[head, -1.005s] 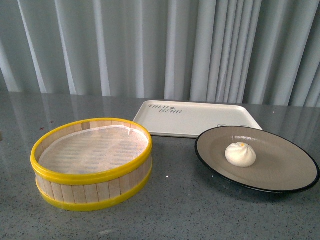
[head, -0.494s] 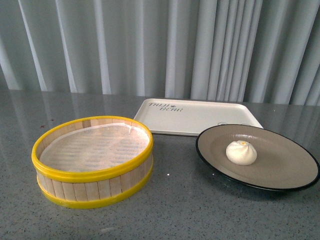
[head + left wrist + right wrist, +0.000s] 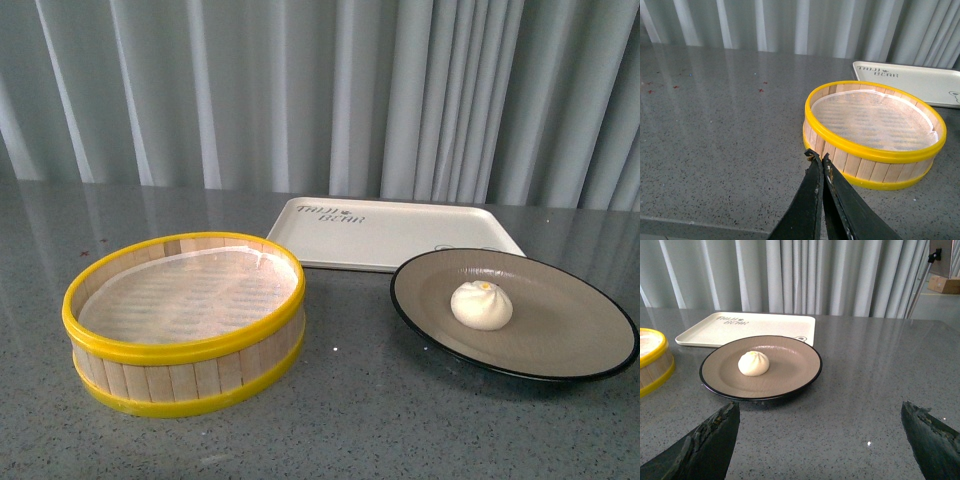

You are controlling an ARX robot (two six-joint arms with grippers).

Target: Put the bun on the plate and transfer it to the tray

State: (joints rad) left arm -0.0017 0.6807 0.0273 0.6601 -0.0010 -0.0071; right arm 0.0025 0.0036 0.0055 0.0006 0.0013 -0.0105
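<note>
Left gripper (image 3: 819,157): jaws clenched on nothing, close to the steamer basket (image 3: 185,385).
Right gripper (image 3: 820,407): jaws released wide, short of the plate (image 3: 570,335).
Steamer basket: left of the plate, apart from it.
Bun (image 3: 481,305): on the plate, left of centre.
Tray (image 3: 400,235): just behind the plate.
Curtain (image 3: 300,90): beyond the plate.
Grey tabletop (image 3: 400,420) carries all.

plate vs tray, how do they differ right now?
1. Shape: the plate is round; the tray is rectangular with rounded corners.
2. Colour: the plate is taupe-grey with a black rim; the tray is cream-white with dark lettering.
3. Load: the plate holds the bun; the tray carries nothing that shows.
Shared: both are shallow and lie flat on the grey table.
</note>
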